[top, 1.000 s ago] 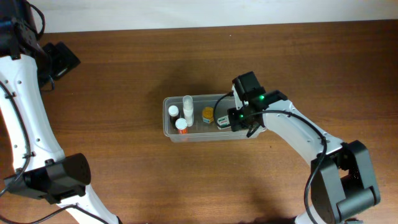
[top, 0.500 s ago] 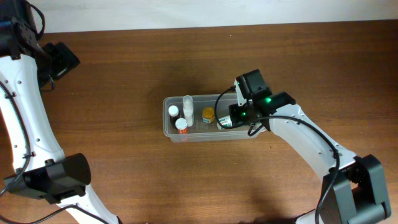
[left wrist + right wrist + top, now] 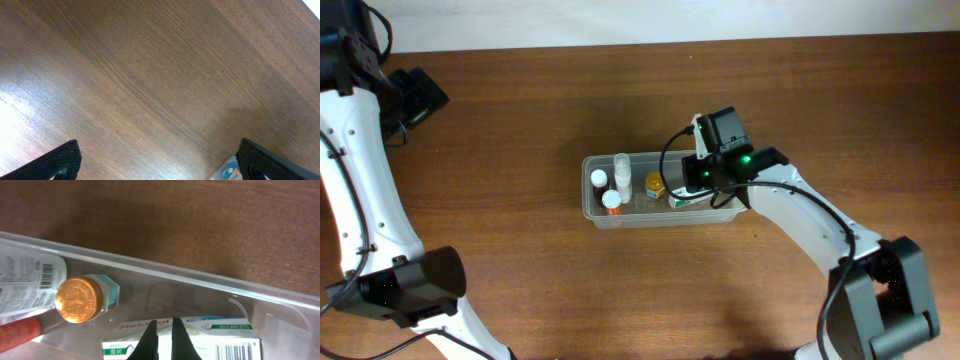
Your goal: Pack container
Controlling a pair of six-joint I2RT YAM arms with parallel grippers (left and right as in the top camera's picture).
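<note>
The clear plastic container stands mid-table. It holds a white-and-green carton box at its right end, a gold-capped bottle, and white bottles at its left. My right gripper hovers over the container's right end. In the right wrist view its fingers are pressed nearly together, empty, just above the carton. The gold cap lies to the left, inside the container wall. My left gripper is far off at the upper left, open and empty.
An orange bottle with a white cap and another white-capped one stand in the container's left end. The left wrist view shows brown table wood and a corner of the container. A pale wall borders the table's far edge.
My right gripper shifted slightly toward the table's far edge over the container's right end. The carton now lies flat in the container, free of the fingers. The left arm has not moved.
</note>
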